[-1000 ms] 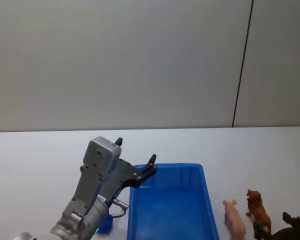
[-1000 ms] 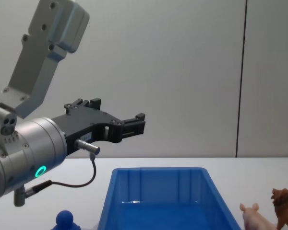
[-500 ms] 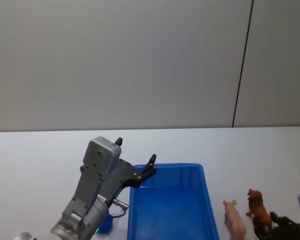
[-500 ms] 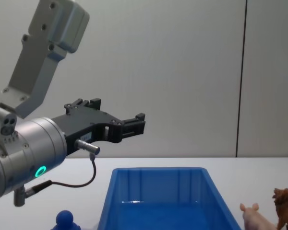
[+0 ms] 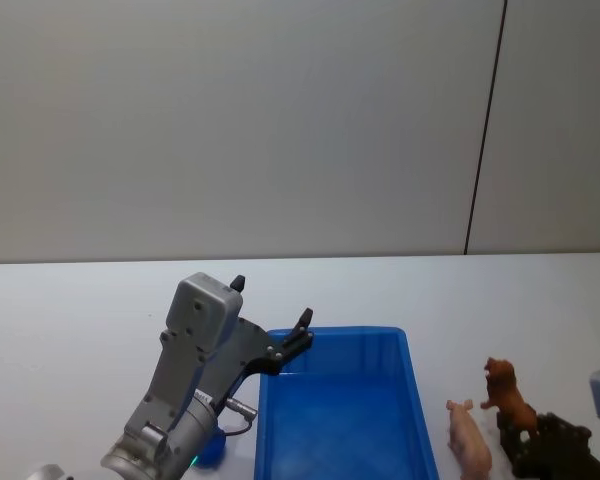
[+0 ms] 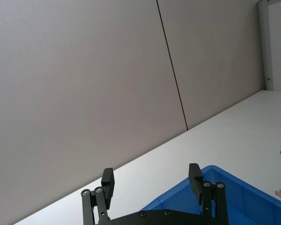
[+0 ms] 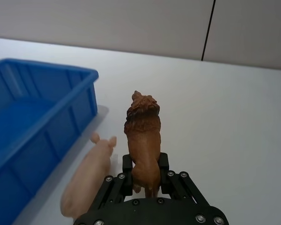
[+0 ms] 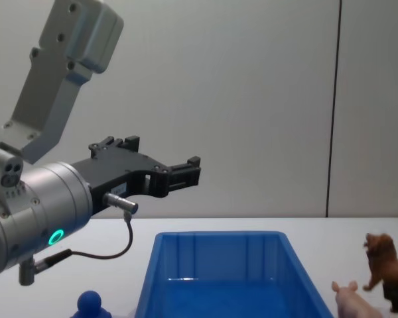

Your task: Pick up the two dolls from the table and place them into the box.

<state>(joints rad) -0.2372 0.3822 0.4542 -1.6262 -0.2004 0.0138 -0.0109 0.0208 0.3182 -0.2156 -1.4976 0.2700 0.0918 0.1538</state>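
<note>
Right claw (image 7: pixel 145 162) pinches the lion's (image 7: pixel 143 126) hindquarters, upright for carrying to the box (image 7: pixel 42 75); pig (image 7: pixel 91 173) lies just beside that claw. Left claw (image 6: pixel 151 180) gapes empty above the box rim.

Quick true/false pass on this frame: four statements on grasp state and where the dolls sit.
1. The right tool is shut on the lion. True.
2. The pig is inside the blue box. False: it is on the table, just off the box's right side.
3. The left tool is open and holds nothing. True.
4. The lion is left of the box. False: it is right of the box, beyond the pig.
</note>
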